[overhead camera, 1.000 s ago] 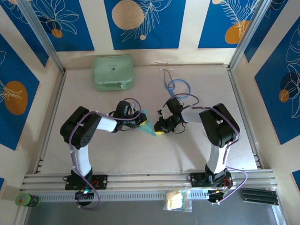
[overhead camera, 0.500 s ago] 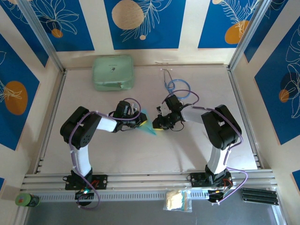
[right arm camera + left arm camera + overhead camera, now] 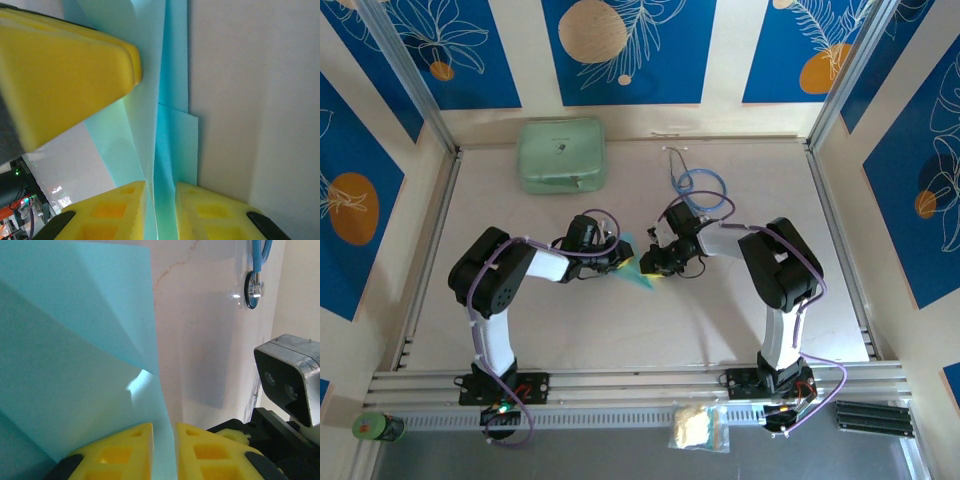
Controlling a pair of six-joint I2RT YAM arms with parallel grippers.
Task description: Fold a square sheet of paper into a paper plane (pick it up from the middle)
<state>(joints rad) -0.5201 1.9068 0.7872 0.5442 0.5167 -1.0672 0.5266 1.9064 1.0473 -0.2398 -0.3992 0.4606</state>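
Being flanked on both sides, the paper plane (image 3: 640, 270) is seen at the middle of the table (image 3: 720, 320), with the left gripper (image 3: 620, 262) and the right gripper (image 3: 652, 268) each part open at it. Creases and layered flaps are made out from the wrist views; from above, a small blue wedge is seen. A stethoscope (image 3: 698, 185) is laid near the far edge. A mint-green case (image 3: 561, 154), lid closed, is set toward the far left corner. Blue-patterned wall panels are ranged around.
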